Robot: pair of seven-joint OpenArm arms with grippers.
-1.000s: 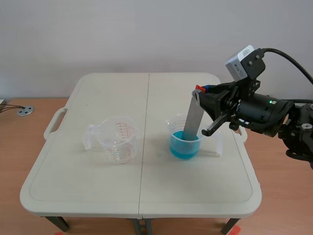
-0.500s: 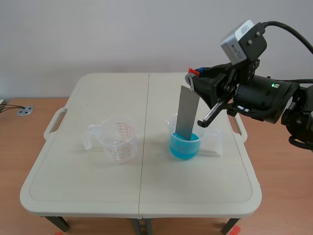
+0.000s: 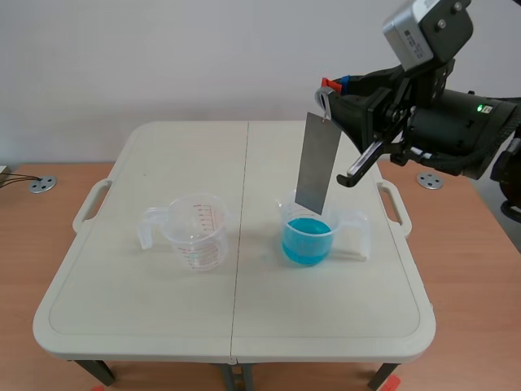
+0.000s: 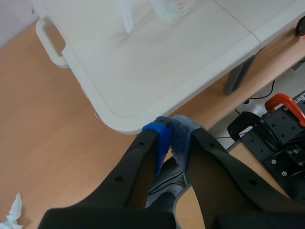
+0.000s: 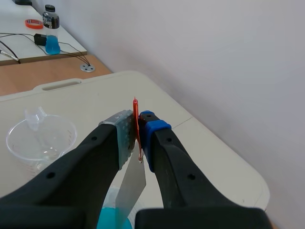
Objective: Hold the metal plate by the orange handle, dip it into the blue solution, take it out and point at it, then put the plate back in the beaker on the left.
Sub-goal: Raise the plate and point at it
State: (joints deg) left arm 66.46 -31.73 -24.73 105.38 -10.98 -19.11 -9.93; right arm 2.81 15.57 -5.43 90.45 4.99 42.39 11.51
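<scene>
the metal plate is smooth, dull grey sheet. the empty beaker and the beaker of blue solution are clear glossy plastic; the table is matt cream plastic.

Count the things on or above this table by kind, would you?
Clear plastic cups: 2, an empty cup and a cup of blue liquid
Metal plates: 1, the metal plate hanging over the blue liquid
Total: 3
</scene>
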